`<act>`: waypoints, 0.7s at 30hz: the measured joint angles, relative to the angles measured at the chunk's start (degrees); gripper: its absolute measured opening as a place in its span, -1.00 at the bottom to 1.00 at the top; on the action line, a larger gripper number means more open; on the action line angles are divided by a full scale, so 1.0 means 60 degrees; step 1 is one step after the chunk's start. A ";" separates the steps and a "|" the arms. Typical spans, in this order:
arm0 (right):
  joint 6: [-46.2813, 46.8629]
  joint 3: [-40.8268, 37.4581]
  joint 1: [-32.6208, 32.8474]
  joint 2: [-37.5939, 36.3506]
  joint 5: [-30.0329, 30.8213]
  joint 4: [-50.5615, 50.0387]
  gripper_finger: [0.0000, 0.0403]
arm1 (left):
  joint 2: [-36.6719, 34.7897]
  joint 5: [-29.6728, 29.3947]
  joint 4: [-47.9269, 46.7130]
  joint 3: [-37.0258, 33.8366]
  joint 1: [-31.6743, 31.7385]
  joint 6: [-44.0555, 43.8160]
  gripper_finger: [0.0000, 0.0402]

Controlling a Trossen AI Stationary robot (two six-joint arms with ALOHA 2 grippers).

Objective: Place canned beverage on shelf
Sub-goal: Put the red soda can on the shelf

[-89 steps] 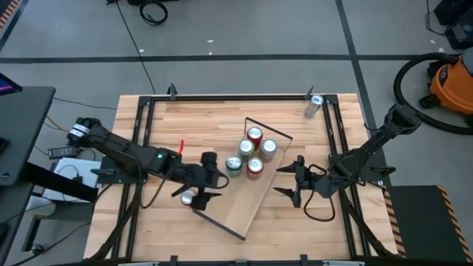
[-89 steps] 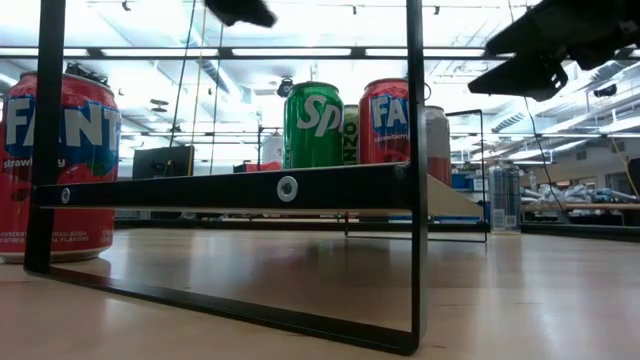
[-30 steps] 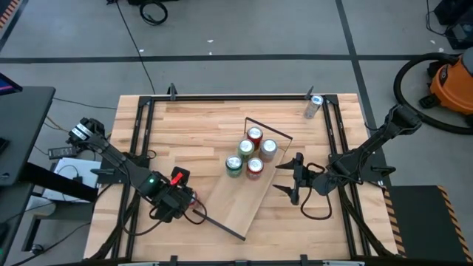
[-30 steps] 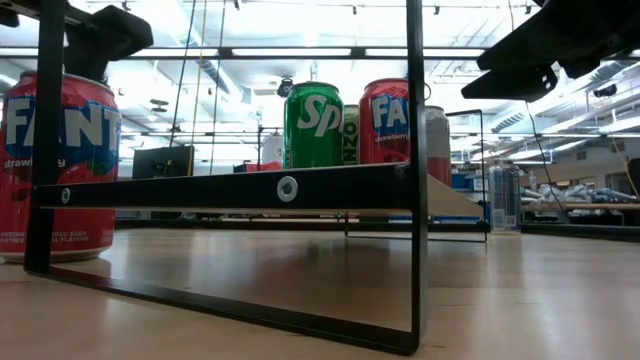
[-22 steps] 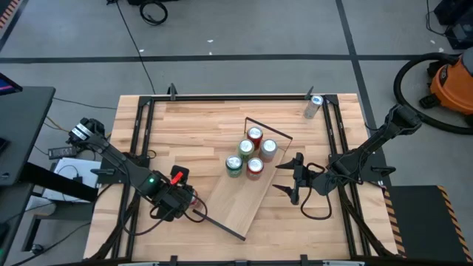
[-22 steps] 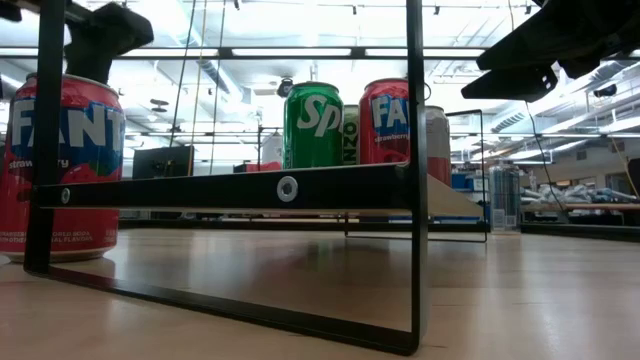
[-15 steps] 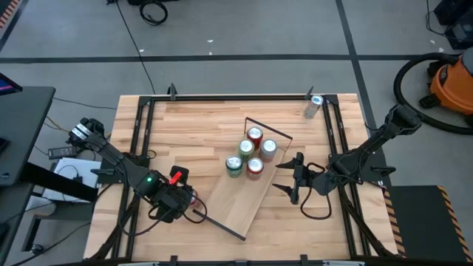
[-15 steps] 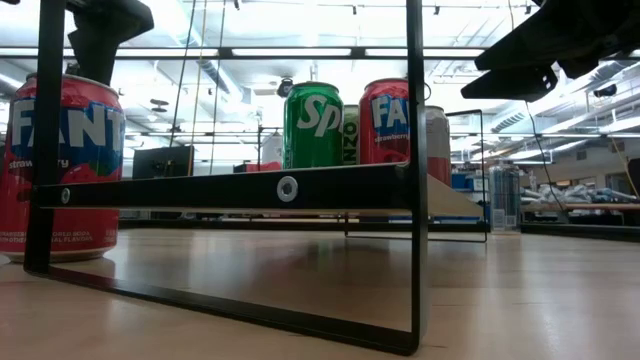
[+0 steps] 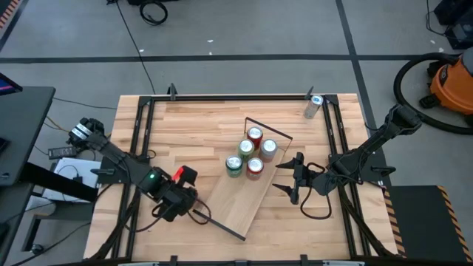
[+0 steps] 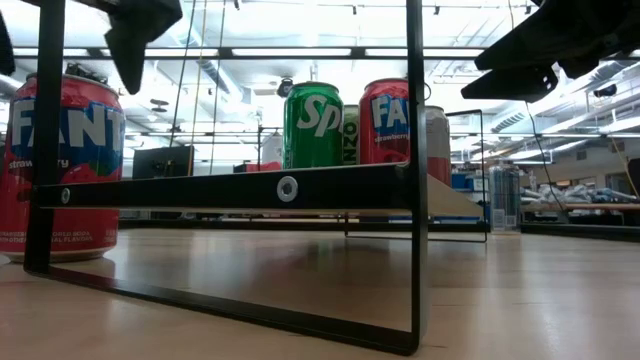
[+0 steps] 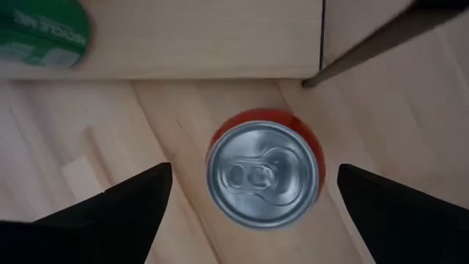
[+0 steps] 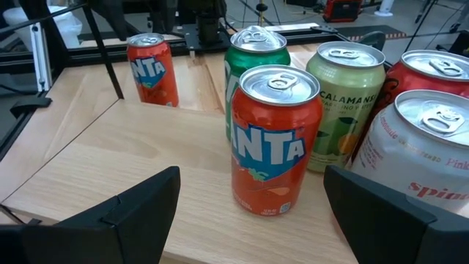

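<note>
Left wrist view: your left gripper (image 11: 249, 198) hangs spread above the red can (image 11: 264, 172). It's rigid, slick, probably full; pinch its sides.

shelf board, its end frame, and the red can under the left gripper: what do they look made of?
Shelf board: light wood, matte, with faint grain; solid or veneer can't be told.
End frame: thin black metal rod, by its look, satin finish.
Red can: likely aluminium; brushed silver lid with pull tab, glossy red printed wall. Left gripper open above it, not touching.
</note>
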 joint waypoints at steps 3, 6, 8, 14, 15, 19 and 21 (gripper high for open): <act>0.0002 0.0000 0.0000 0.0000 0.0000 0.0001 0.73 | 0.0028 0.0175 0.0038 -0.0004 0.0195 -0.0009 0.99; 0.0004 0.0000 0.0000 0.0000 0.0000 0.0004 0.73 | 0.0221 0.0409 0.0169 -0.0007 0.0364 0.0110 0.99; 0.0033 0.0000 0.0000 0.0000 0.0000 0.0007 0.73 | 0.0442 0.0615 0.0248 -0.0007 0.0413 0.0274 0.99; 0.0036 0.0000 0.0004 0.0001 -0.0004 0.0011 0.73 | 0.1182 0.0776 0.0327 -0.0004 0.0399 0.0703 0.99; 0.0036 0.0000 0.0004 0.0000 -0.0004 0.0010 0.73 | 0.1265 0.0770 0.0379 0.0017 0.0402 0.0695 0.99; 0.0078 0.0000 0.0015 0.0003 -0.0022 0.0008 0.73 | 0.1497 0.0774 0.0455 0.0047 0.0402 0.0664 0.99; 0.0104 0.0000 0.0015 0.0004 -0.0050 0.0011 0.73 | 0.1501 0.0770 0.0465 0.0036 0.0402 0.0624 0.99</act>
